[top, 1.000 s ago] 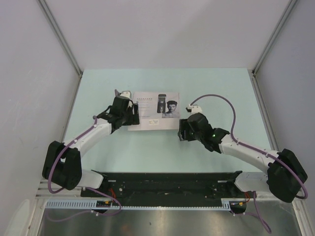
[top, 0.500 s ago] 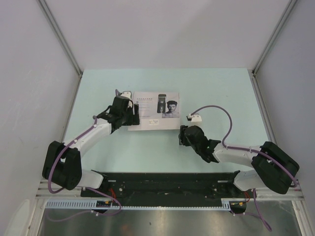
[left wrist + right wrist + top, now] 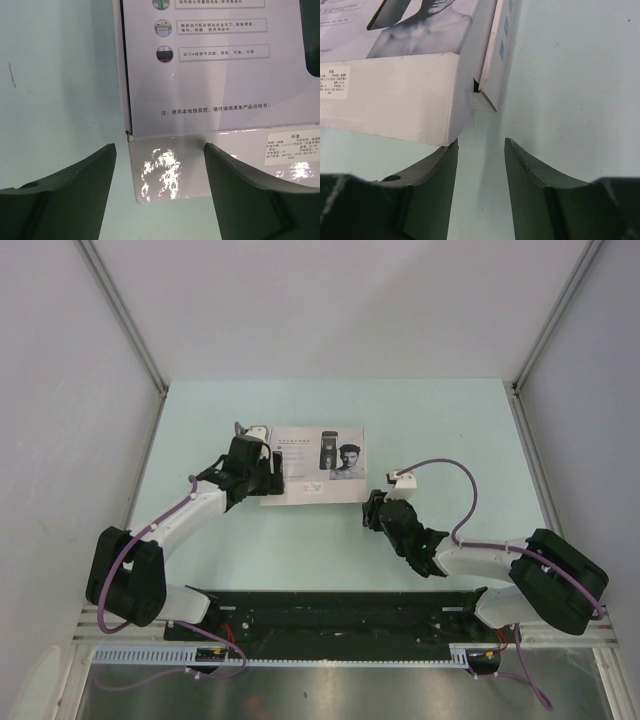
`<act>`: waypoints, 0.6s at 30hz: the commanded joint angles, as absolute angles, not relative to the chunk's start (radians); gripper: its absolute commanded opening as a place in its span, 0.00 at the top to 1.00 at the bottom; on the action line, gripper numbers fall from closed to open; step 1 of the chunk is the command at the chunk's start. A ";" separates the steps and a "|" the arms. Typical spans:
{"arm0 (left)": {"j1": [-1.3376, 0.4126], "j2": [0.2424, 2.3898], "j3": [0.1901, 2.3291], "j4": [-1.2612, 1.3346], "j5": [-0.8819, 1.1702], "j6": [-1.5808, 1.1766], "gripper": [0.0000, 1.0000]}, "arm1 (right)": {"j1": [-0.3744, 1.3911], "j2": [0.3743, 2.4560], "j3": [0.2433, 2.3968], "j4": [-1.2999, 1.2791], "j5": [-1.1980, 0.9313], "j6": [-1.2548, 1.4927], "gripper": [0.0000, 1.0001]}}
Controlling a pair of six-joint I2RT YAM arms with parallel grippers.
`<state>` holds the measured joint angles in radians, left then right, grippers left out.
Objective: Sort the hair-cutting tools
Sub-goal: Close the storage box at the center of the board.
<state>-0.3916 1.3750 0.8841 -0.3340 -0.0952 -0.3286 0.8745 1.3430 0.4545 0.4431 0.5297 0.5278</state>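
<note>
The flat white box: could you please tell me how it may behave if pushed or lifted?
The box lies flat and low, so it probably slides rather than tips. Its glossy printed lid may be slippery. The thin card side flap looks apt to bend.

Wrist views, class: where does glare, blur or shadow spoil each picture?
Left wrist: white glare blotches the glossy box flap, though the print above stays sharp; the left gripper fingers are dark and soft. Right wrist: no glare on the box; the right gripper fingers look soft in the foreground.
</note>
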 commanded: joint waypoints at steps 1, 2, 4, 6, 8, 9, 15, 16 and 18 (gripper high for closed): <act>-0.388 1.374 0.888 -0.347 -0.083 -0.310 0.23 | 0.876 1.316 0.434 0.523 0.655 0.558 0.53; -0.390 1.374 0.888 -0.348 -0.083 -0.310 0.23 | 0.876 1.310 0.431 0.526 0.663 0.564 0.54; -0.388 1.373 0.888 -0.348 -0.083 -0.308 0.23 | 0.876 1.305 0.425 0.512 0.693 0.578 0.54; -0.390 1.376 0.890 -0.347 -0.084 -0.307 0.23 | 0.876 1.293 0.423 0.499 0.712 0.586 0.54; -0.388 1.379 0.890 -0.348 -0.084 -0.307 0.23 | 0.877 1.286 0.420 0.491 0.718 0.591 0.54; -0.388 1.381 0.890 -0.348 -0.084 -0.307 0.23 | 0.876 1.284 0.419 0.489 0.718 0.595 0.54; -0.390 1.379 0.891 -0.347 -0.080 -0.304 0.23 | 0.877 1.316 0.400 0.564 0.635 0.560 0.54; -0.388 1.378 0.890 -0.348 -0.078 -0.304 0.23 | 0.877 1.312 0.391 0.580 0.632 0.555 0.54; -0.390 1.376 0.887 -0.348 -0.074 -0.304 0.23 | 0.877 1.290 0.358 0.630 0.624 0.549 0.54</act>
